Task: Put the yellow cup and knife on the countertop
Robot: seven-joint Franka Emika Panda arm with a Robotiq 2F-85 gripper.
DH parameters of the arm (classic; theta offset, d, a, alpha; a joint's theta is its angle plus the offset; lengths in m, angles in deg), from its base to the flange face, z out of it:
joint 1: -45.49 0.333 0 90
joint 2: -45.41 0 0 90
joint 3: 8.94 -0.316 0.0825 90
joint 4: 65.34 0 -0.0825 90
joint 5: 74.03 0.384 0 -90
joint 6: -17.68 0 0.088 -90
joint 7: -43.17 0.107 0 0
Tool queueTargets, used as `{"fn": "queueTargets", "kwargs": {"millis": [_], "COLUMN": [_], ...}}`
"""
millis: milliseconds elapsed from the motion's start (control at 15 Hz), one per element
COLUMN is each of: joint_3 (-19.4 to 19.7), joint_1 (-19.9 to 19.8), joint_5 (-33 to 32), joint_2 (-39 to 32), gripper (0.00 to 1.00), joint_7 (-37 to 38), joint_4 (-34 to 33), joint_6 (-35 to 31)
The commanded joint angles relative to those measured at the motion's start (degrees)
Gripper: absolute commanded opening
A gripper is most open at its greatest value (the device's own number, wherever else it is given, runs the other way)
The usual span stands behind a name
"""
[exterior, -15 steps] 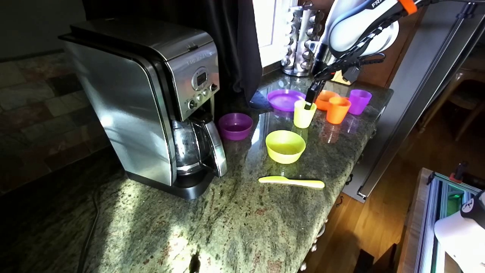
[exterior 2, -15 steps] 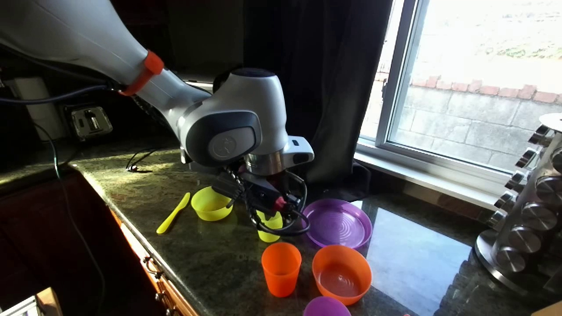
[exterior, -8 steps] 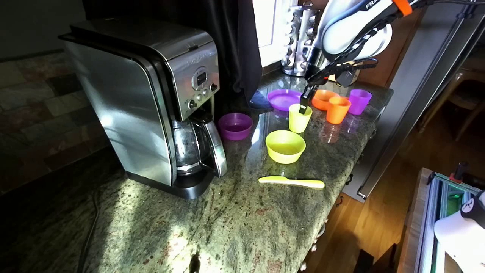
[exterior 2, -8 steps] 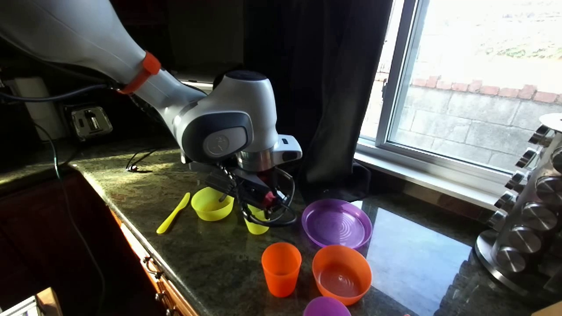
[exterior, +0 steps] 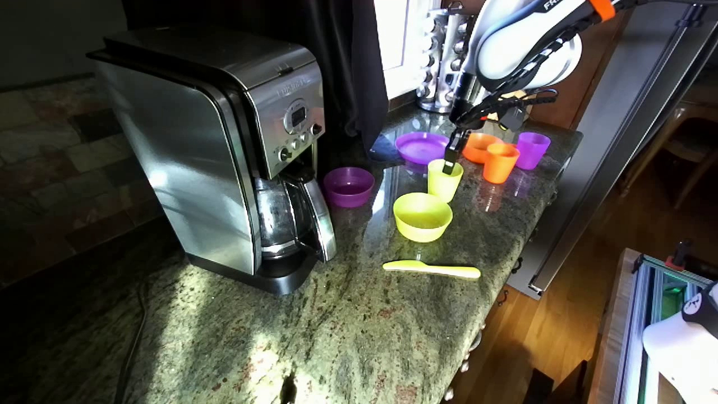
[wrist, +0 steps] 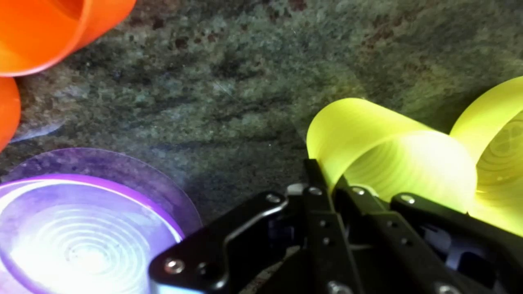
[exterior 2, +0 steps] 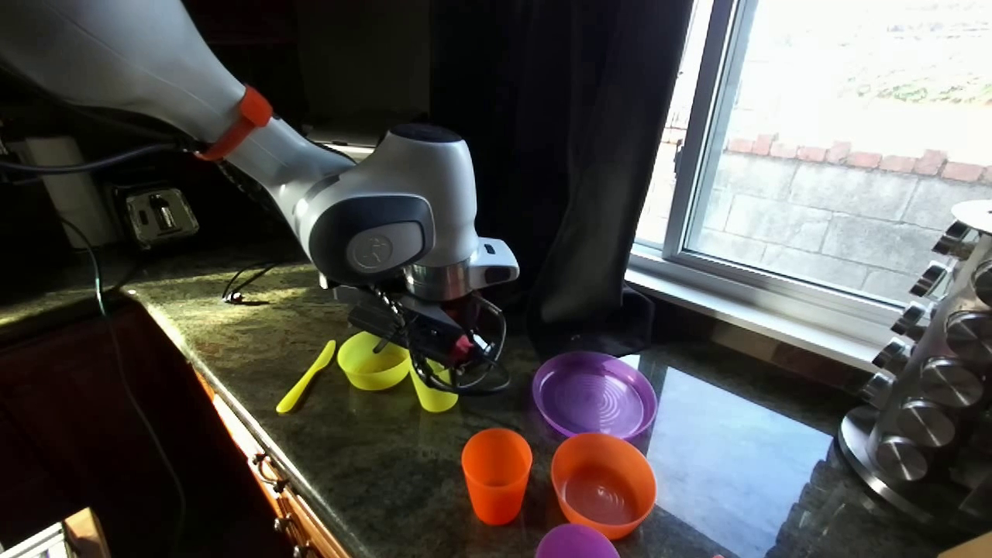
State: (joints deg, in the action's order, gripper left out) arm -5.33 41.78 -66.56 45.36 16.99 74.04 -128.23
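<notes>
The yellow cup (exterior: pixel 443 188) stands roughly upright beside the yellow-green bowl, mouth up. In the wrist view my gripper (wrist: pixel 329 173) pinches the wall of this yellow cup (wrist: pixel 363 122), with one finger outside and one inside the rim. Whether the cup's base touches the countertop (exterior: pixel 348 336) I cannot tell. On the granite, past the bowl, lies the flat yellow knife (exterior: pixel 432 270), also visible in an exterior view as a knife (exterior 2: pixel 306 377) apart from everything else. The gripper's body hides part of the cup there.
The yellow-green bowl (exterior: pixel 422 219) is close against the cup; touching or apart is unclear. Nearby are a purple plate (exterior 2: pixel 595 395), an orange cup (exterior 2: pixel 496 474), an orange bowl (exterior 2: pixel 603 484), a purple bowl (exterior: pixel 348 188) and a coffee maker (exterior: pixel 213 140).
The gripper and yellow cup have moved together toward the yellow-green bowl, away from the orange cup and purple plate. Knife and bowls have stayed put.
</notes>
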Motion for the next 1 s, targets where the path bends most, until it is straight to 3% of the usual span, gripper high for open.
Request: {"fn": "queueTargets", "kwargs": {"millis": [0, 67, 133, 733, 933], "joint_3": [-0.5, -0.5, -0.5, -1.9, -2.0], "joint_1": [0.5, 0.5, 0.6, 2.9, 4.2], "joint_5": [2.8, 3.0, 2.9, -0.3, 0.0], "joint_2": [1.9, 1.9, 2.0, 7.9, 10.7], "gripper": [0.01, 0.12, 0.3, 0.96, 1.0], "joint_7": [-2.6, -2.8, -2.7, 1.4, 0.7], "joint_4": [1.7, 1.8, 1.9, 3.2, 3.6], "joint_6": [1.8, 1.8, 1.7, 1.1, 2.6]}}
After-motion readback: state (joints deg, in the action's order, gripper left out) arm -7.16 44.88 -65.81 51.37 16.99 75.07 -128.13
